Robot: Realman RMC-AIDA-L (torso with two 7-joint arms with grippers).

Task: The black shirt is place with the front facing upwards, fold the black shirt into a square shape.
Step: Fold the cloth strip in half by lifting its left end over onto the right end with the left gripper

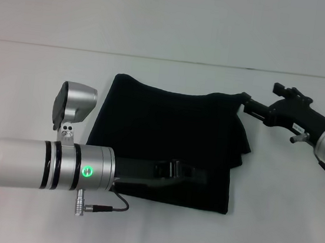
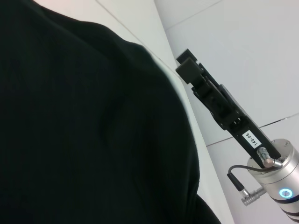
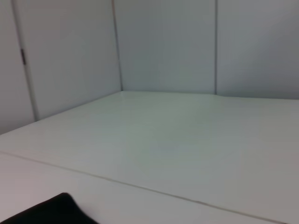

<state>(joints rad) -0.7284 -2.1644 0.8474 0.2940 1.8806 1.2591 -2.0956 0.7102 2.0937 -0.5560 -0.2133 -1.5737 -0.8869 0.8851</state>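
Note:
The black shirt [image 1: 168, 122] lies on the white table [image 1: 38, 71], folded into a rough rectangle with a bunched right edge; no lettering shows. My left arm reaches over its near part from the left, and my left gripper [image 1: 189, 172] sits low over the cloth, black against black. My right gripper [image 1: 247, 101] is at the shirt's far right corner, at or just beside the cloth edge. In the left wrist view the shirt [image 2: 84, 121] fills most of the picture, with the right gripper [image 2: 188, 65] just beyond its edge. A corner of the shirt [image 3: 46, 212] shows in the right wrist view.
A cable [image 1: 107, 206] hangs from my left wrist over the table near the shirt's front left corner. White walls [image 3: 163, 46] rise behind the table. A seam line [image 1: 158, 59] crosses the far part of the table.

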